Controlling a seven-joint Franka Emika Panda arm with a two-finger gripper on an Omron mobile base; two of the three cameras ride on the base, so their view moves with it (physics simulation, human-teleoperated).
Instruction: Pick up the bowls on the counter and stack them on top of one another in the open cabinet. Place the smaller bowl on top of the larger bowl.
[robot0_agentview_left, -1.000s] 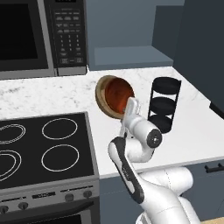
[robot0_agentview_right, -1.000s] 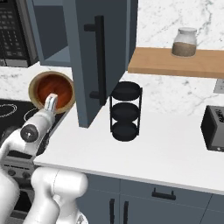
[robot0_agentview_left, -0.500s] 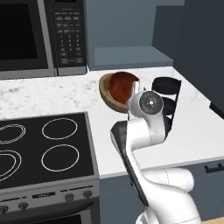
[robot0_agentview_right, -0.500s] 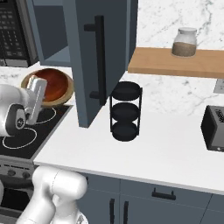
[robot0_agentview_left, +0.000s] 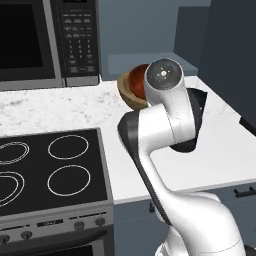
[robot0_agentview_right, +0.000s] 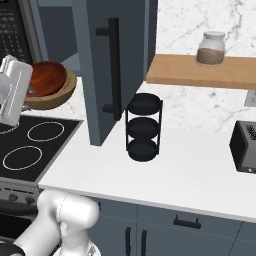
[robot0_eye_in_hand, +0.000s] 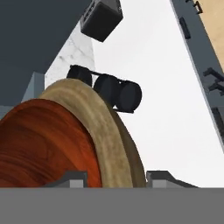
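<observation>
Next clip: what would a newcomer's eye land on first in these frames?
Probably the dark red-brown bowl nested inside the light tan bowl, the pair lifted beside the slate blue-grey cabinet door. In the hand view the gripper straddles the tan bowl's thick rim. Next, the big white arm over the marble-look counter and the black three-tier rack.

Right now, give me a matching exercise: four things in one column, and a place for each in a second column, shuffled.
Things:
1. red-brown bowl
2. jar
3. tiered rack
4. toaster

Places:
A. on the wooden shelf
B. at the counter's far right edge in the right base view
C. nested inside the tan bowl
D. on the counter just right of the cabinet door

Pairs: 1-C, 2-A, 3-D, 4-B
</observation>
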